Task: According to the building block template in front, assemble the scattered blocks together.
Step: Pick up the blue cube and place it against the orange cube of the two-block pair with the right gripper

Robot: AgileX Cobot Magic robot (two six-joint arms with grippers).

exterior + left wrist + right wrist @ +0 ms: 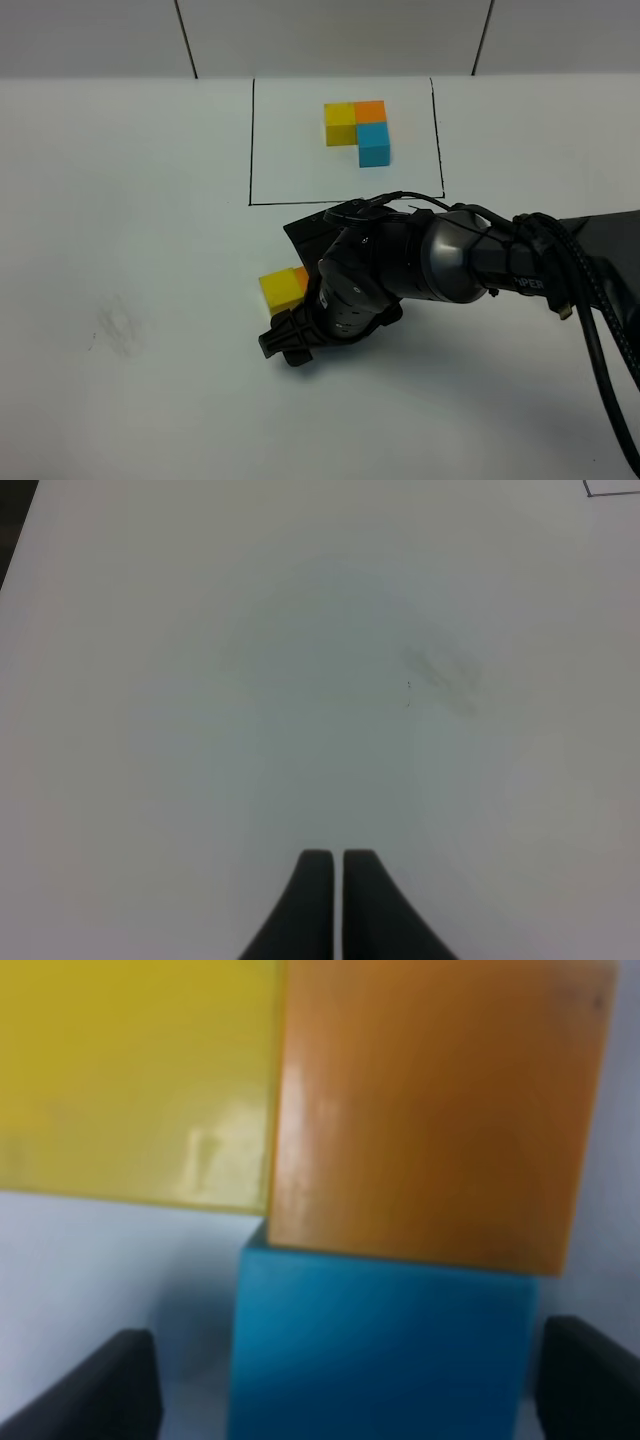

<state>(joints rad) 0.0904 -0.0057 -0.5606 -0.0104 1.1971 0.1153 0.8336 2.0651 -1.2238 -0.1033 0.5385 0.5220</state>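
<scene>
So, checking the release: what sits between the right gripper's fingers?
The blue block, in the right wrist view. The fingers stand apart from its sides, white table showing in the gaps; it touches the orange block.

Three framed template cubes (357, 128), three loose cubes (380, 1210), two arms' jaws.

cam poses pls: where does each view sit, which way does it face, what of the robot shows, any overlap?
Exterior high: above, facing down at the table; framed template, right arm.
Left wrist: on the left arm, facing bare table; shut left gripper.
Right wrist: close over yellow cube, orange cube, blue cube; open right gripper.
Shared: yellow and orange cubes, exterior and right wrist.
</scene>
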